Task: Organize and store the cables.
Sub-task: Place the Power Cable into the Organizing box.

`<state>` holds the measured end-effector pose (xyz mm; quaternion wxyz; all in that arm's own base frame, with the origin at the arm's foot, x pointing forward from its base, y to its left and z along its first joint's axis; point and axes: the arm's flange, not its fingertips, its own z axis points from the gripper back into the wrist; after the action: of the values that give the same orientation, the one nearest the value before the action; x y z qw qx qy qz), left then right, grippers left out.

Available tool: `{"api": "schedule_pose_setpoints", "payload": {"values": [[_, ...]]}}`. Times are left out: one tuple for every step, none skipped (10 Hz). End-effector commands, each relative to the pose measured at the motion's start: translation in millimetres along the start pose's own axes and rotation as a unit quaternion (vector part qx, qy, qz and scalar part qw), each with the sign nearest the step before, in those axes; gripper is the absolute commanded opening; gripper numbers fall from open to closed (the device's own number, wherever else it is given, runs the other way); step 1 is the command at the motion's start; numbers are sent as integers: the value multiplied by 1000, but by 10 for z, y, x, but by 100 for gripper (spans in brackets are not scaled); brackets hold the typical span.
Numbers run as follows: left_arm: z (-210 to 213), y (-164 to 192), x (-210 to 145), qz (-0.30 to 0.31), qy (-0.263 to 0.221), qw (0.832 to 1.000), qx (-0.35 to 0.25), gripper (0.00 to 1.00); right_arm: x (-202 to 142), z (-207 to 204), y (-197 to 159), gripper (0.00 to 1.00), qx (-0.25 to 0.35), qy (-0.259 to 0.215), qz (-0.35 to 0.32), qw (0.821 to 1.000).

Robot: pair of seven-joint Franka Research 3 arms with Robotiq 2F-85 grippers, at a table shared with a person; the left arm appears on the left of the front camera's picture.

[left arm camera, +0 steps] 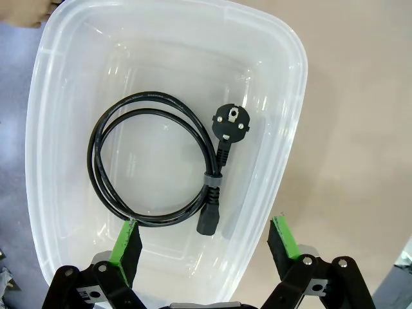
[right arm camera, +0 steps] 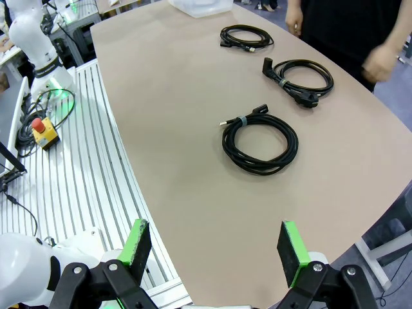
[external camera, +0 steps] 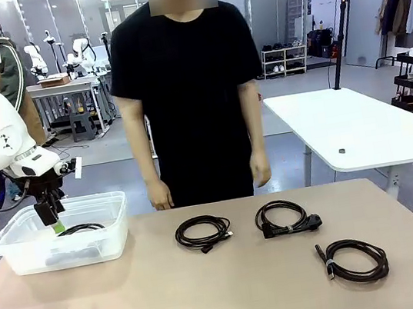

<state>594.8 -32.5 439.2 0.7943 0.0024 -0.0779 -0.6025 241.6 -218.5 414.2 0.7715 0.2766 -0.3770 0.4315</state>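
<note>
Left gripper point(left arm camera: 205, 225) hangs released, its two black fingers with green pads spread wide over a translucent plastic bin point(external camera: 20, 260) at the table's left end. Below the pads, flat on the bin's smooth floor, lies a power cable point(left arm camera: 222, 154): a thin glossy black cord wound into a loose round coil, cinched by a grey band, with a chunky round two-pin plug at one end and a blocky connector at the other. The bin has rounded corners and a rolled rim.

Right gripper point(right arm camera: 214, 226) is likewise spread apart and holds nothing, poised above the matte tan tabletop point(external camera: 213, 301) near its curved edge. Three more coiled black cables rest on that surface, well apart from each other. The nearest cable point(right arm camera: 239, 122) is a thick multi-loop ring bound with a grey tie. Farther out is a cable with bulky plugs point(external camera: 310, 223), and beyond it, nearest the bin, a slimmer coil point(external camera: 204, 242). A person in a black T-shirt stands at the far side, hands point(external camera: 160, 200) hanging loose.
</note>
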Motion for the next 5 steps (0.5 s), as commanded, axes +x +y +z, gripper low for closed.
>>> {"api": "schedule_pose_setpoints", "payload": {"values": [[0, 20, -13, 3, -1, 1000, 6, 100, -7, 16, -10, 100, 0, -8, 9, 1000], [0, 20, -13, 3, -1, 1000, 6, 100, -7, 16, -10, 100, 0, -8, 9, 1000], [0, 20, -13, 3, -1, 1000, 6, 100, -7, 16, -10, 100, 0, -8, 9, 1000], [0, 20, -13, 3, -1, 1000, 6, 100, -7, 16, -10, 100, 0, -8, 9, 1000], [0, 20, -13, 3, -1, 1000, 6, 100, -7, 16, -10, 100, 0, -8, 9, 1000]]}}
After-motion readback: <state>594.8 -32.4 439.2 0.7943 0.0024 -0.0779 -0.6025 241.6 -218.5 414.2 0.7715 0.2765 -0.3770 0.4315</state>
